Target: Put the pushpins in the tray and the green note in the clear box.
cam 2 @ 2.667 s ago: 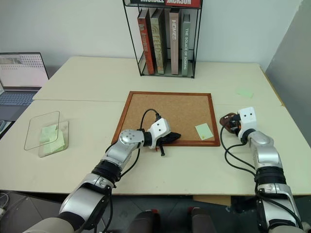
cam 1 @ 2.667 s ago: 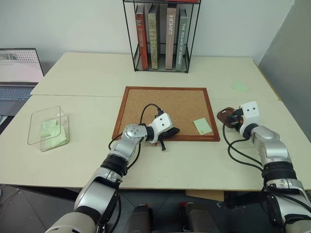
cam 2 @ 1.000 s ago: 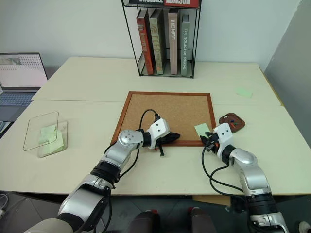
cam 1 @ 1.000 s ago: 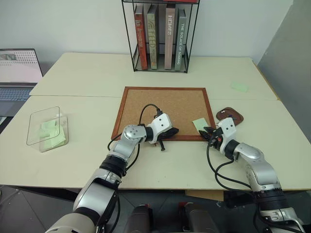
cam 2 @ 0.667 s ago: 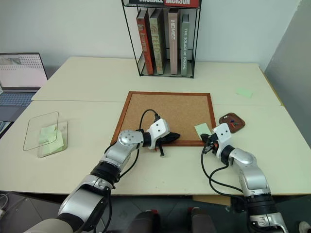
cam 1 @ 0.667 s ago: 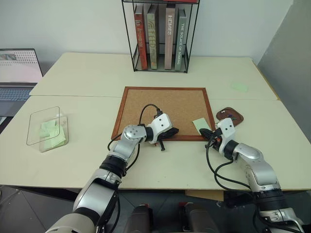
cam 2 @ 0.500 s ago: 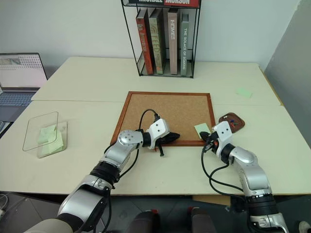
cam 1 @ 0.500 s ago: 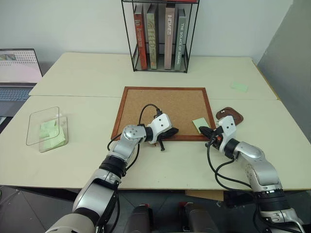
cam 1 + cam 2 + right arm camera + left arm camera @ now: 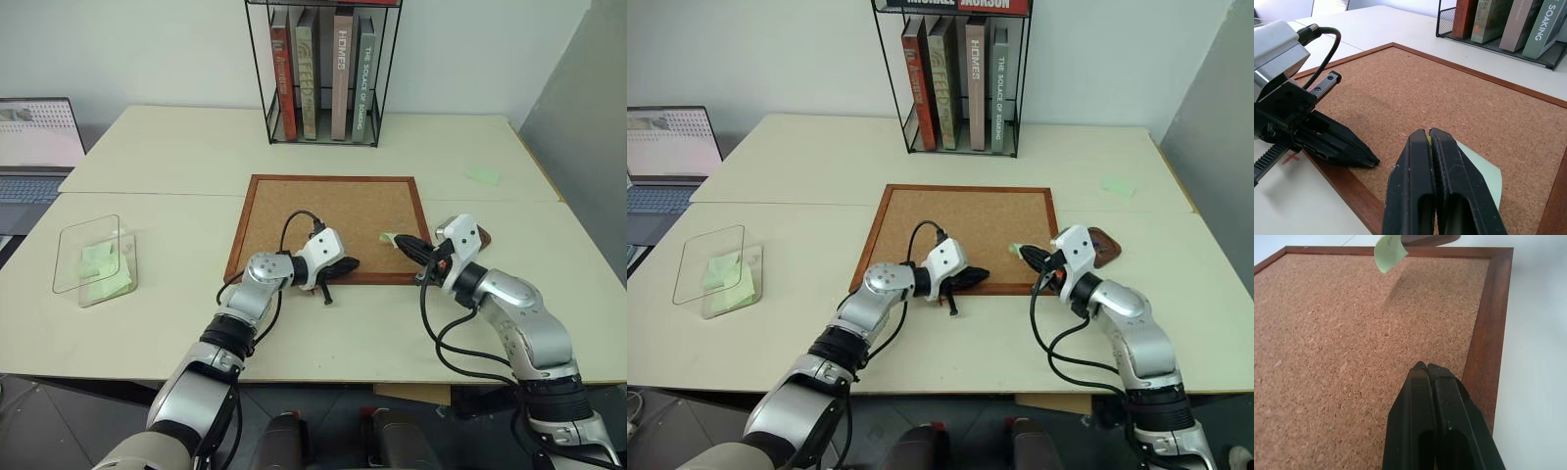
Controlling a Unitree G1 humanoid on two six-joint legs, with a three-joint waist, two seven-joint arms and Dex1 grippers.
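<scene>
The right gripper (image 9: 1431,134) has its smooth black fingers pressed together on the green note (image 9: 1484,172), a thin pale square of paper lifted off the grainy corkboard (image 9: 362,211) near its right frame; the left gripper (image 9: 1427,368) rests at the board's near wooden edge, its fingers fully closed on nothing; the reddish-brown tray (image 9: 1105,244), a rounded dish with a raised rim, sits on the matte cream desk (image 9: 176,147) just right of the board, behind the right wrist; the clear box (image 9: 93,257), glossy transparent plastic with rounded corners, stands at the desk's left with pale green notes inside; pushpins are too small to make out.
</scene>
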